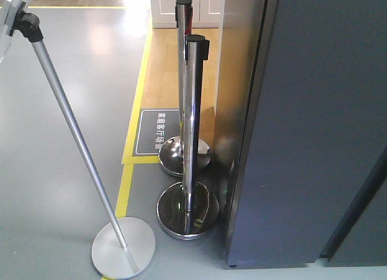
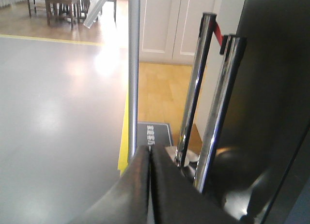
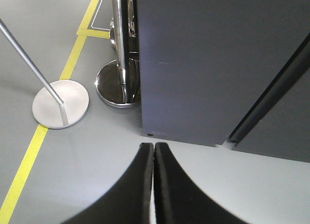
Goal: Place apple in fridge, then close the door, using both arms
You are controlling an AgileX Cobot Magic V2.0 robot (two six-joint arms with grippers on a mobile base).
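My right gripper (image 3: 153, 151) hangs over bare grey floor (image 3: 203, 171), its two black fingers pressed flat together with nothing between them. My left gripper (image 2: 149, 156) is the same — fingers closed on each other, holding nothing.

Just past the right gripper stands the fridge (image 3: 193, 64), dark grey-blue, its door (image 3: 281, 122) closed, with only a dark seam between the panels. The apple appears in no view.

Left of the fridge, near to far:
- a slanted silver pole (image 1: 72, 123) on a flat round base (image 1: 123, 247), leaning up toward the top left corner;
- a chrome barrier post (image 1: 192, 123) on a domed base (image 1: 187, 210), just beside the fridge's side wall;
- a second chrome post (image 1: 182, 62) behind it, with a red strip near its black cap in the left wrist view.

Yellow tape lines (image 1: 126, 189) edge the grey floor; beyond them is wood flooring. A dark floor sign (image 1: 157, 132) with white characters lies by the posts — too small to read. Farther back are white cabinet doors (image 2: 179, 25), and a table with chairs (image 2: 58, 4) at far left.
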